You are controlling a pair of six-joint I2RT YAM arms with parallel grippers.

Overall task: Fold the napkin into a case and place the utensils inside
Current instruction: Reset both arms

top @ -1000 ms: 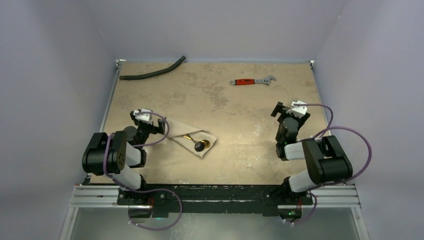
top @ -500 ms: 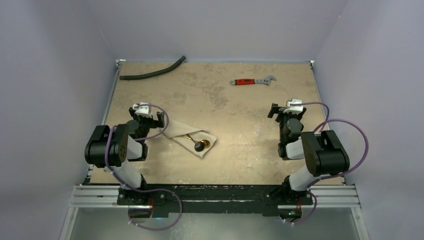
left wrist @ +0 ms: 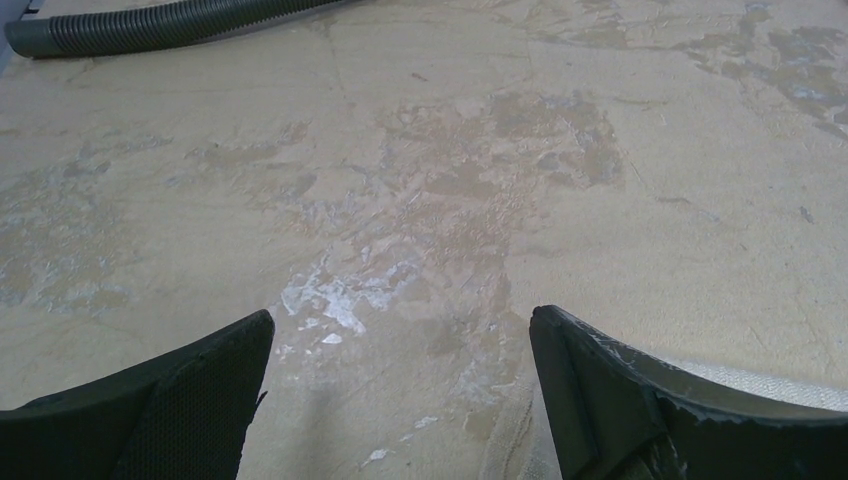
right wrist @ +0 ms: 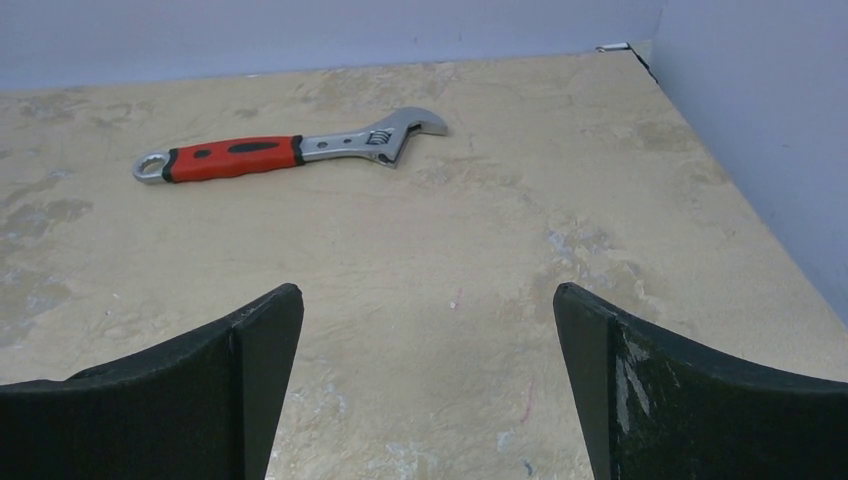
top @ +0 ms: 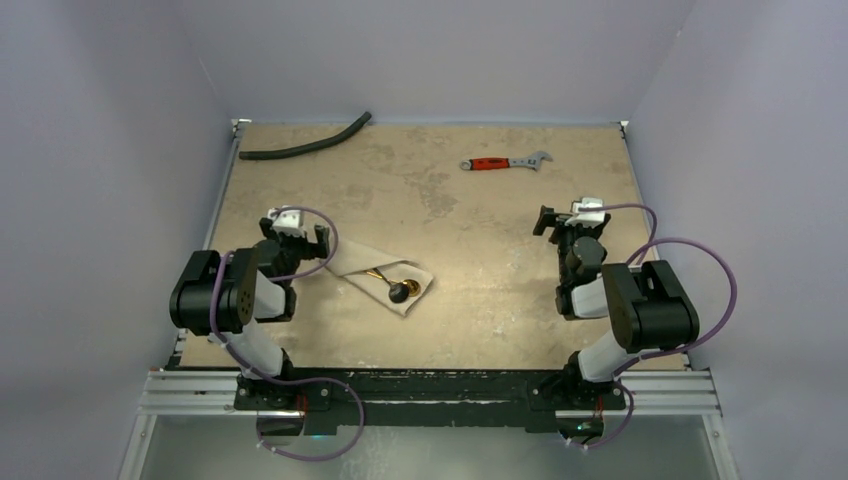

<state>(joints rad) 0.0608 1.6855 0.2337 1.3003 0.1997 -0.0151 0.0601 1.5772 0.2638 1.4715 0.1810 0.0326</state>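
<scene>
Lower left of centre in the overhead view: napkin (top: 355,262) folded into a slim wedge, flat on the counter (top: 470,230), slanting from upper left to lower right. Lying at its wider, lower-right end: utensils (top: 390,280), with a thin gold handle and a small dark round bowl showing; whether tucked into a fold or only lying on top, cannot tell. Just beside the napkin's upper-left end: left tool (left wrist: 400,315), spread wide, gripping nothing, bare mottled counter between the fingers. A pale strip of cloth at the lower right edge of the left wrist view, next to the right-hand finger; touching or not, cannot tell. Along the top left of both that view and the overhead view: corrugated black hose (left wrist: 150,25). At the right of the overhead view, well apart from the napkin: right tool (right wrist: 428,290), likewise gaping wide with nothing held. Beyond it, in the upper left of the right wrist view: red-handled adjustable wrench (right wrist: 290,148), flat on the counter, head pointing right, near the far wall.
</scene>
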